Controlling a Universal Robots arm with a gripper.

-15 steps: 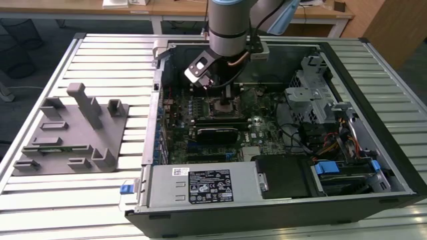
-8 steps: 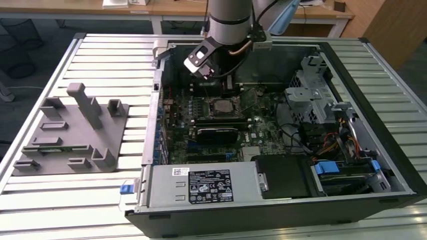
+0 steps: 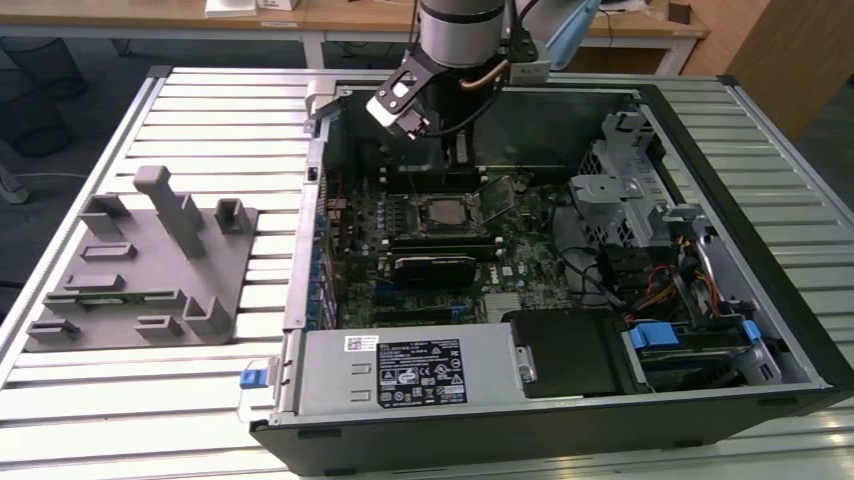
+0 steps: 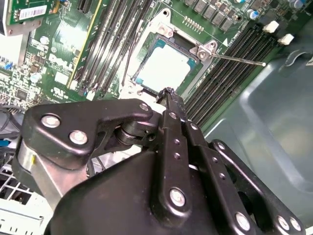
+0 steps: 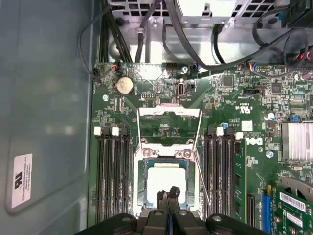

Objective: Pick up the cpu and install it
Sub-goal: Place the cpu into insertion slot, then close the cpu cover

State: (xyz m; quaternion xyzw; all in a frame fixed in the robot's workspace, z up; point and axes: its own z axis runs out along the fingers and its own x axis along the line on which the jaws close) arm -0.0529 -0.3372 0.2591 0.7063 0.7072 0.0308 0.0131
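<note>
Just above the socket (image 5: 146, 155), the end effector (image 5: 168, 196) hung closed and empty; the cpu (image 5: 165, 177) lay seated inside the socket.

- Ext. view: even, diffuse light; slatted table (image 3: 200, 110) bright, w/ pale sheen along the slats; no hard-edged shadows.
- Ext. view: inside of computer case (image 3: 534, 440) much dimmer; its walls shade the motherboard (image 3: 521, 270).
- Both wrist views: cpu (image 4: 166, 66) (image 5: 166, 182) lid glares near-white, surface detail washed out.
- Second wrist view: gripper (image 4: 168, 93) v. dark, w/ small highlights on bolt heads & link edges.
- First wrist view: heatsink (image 5: 296, 141) overexposed; case wall (image 5: 44, 98) carries a soft, hazy reflection.
</note>
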